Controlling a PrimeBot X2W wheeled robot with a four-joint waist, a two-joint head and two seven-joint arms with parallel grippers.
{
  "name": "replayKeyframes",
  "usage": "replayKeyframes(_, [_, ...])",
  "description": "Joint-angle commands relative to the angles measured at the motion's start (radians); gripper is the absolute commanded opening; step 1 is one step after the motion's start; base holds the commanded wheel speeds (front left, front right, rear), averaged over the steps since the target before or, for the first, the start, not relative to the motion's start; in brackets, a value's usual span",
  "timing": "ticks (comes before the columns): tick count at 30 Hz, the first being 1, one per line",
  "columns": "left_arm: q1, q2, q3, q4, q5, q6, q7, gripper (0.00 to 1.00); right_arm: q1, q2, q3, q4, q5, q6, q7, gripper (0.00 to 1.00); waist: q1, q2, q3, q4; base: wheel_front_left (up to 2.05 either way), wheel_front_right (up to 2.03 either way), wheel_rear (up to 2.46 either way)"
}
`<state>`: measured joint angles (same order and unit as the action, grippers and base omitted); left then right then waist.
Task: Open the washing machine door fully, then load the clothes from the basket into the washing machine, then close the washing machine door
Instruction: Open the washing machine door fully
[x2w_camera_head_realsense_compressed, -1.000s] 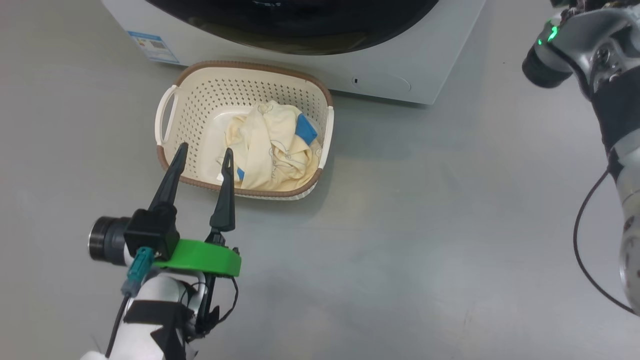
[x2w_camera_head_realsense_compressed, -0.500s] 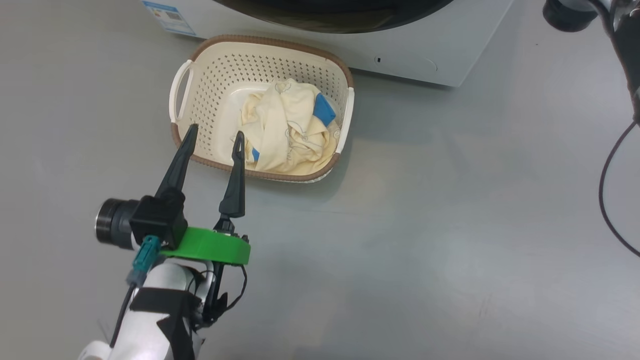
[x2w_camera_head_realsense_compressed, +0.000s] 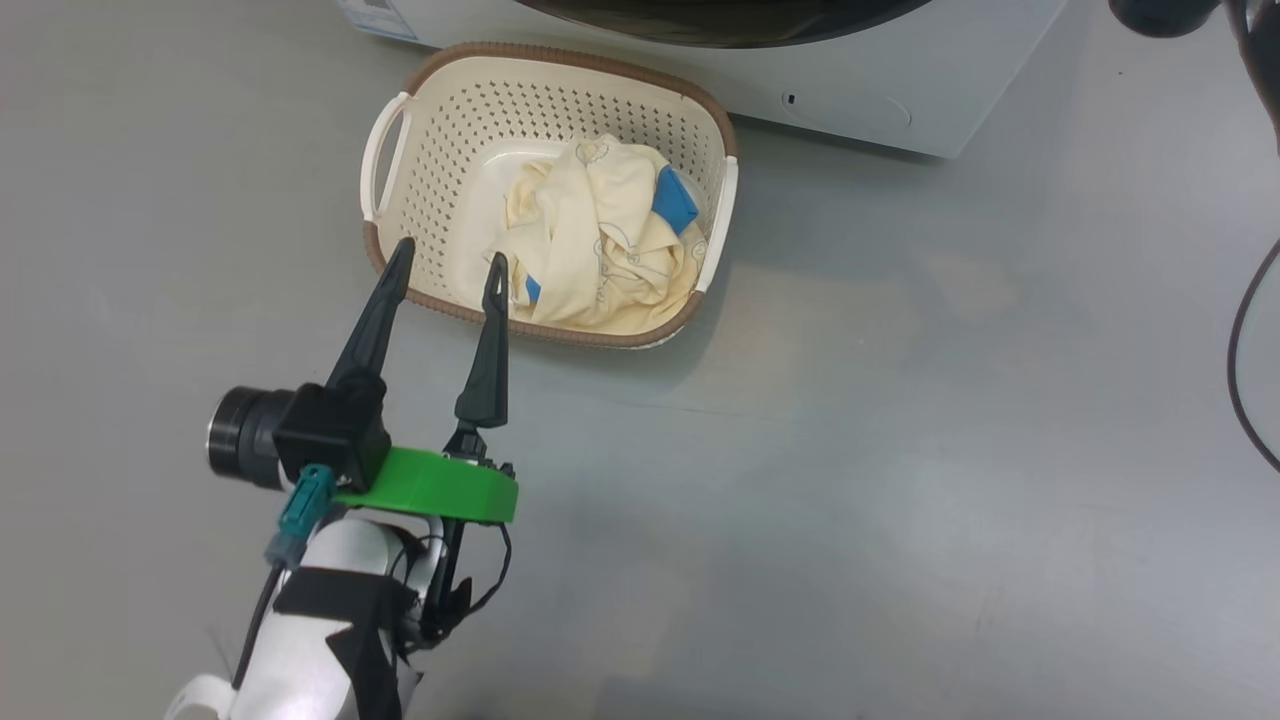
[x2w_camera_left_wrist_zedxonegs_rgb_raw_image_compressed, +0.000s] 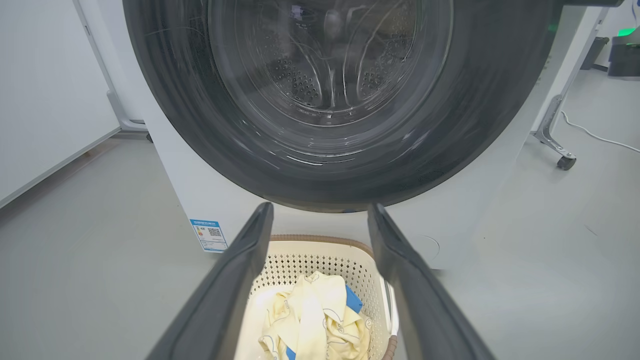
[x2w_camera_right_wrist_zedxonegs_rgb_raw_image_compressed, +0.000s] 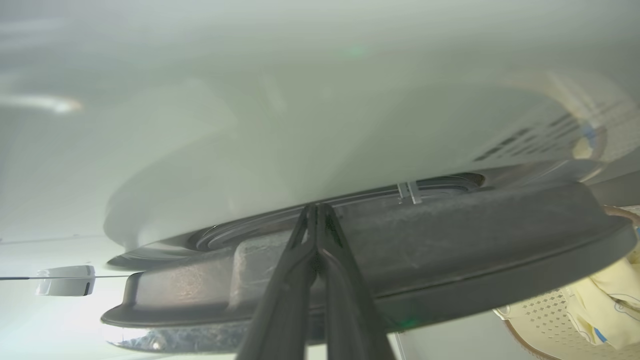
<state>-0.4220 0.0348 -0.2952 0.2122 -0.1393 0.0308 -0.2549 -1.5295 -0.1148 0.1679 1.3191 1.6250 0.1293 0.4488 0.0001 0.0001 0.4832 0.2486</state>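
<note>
The cream basket (x2w_camera_head_realsense_compressed: 400, 180) stands on the floor against the washing machine (x2w_camera_head_realsense_compressed: 880, 90), with the pale yellow clothes (x2w_camera_head_realsense_compressed: 600, 240) heaped in its right half. My left gripper (x2w_camera_head_realsense_compressed: 449, 255) is open, its tips above the basket's near left rim, touching nothing. In the left wrist view the black washing machine door (x2w_camera_left_wrist_zedxonegs_rgb_raw_image_compressed: 190, 125) rises behind the basket (x2w_camera_left_wrist_zedxonegs_rgb_raw_image_compressed: 320, 260) and the clothes (x2w_camera_left_wrist_zedxonegs_rgb_raw_image_compressed: 310, 320). My right gripper (x2w_camera_right_wrist_zedxonegs_rgb_raw_image_compressed: 317, 206) is shut, its tips pressed into the gap between the door's dark rim (x2w_camera_right_wrist_zedxonegs_rgb_raw_image_compressed: 450, 240) and the white front (x2w_camera_right_wrist_zedxonegs_rgb_raw_image_compressed: 300, 125).
Grey floor spreads around the basket to the left, right and front. A wheeled stand leg (x2w_camera_left_wrist_zedxonegs_rgb_raw_image_compressed: 555, 140) and a white cable (x2w_camera_left_wrist_zedxonegs_rgb_raw_image_compressed: 595, 135) lie right of the machine. A black cable (x2w_camera_head_realsense_compressed: 1240, 360) hangs at the head view's right edge.
The head camera has shifted, so basket and machine sit higher and further right. The right arm has slid almost out of the head picture. The left gripper holds its place by the basket.
</note>
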Motion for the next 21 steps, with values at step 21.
replayKeyframes(21, [-0.021,0.015,0.024,-0.024,-0.017,0.025,-0.007,1.00,0.010,0.061,0.057,-0.091,-0.012,0.001,0.195,0.00,-0.0001,-0.0001,-0.008,-0.011,0.00,0.00,0.00])
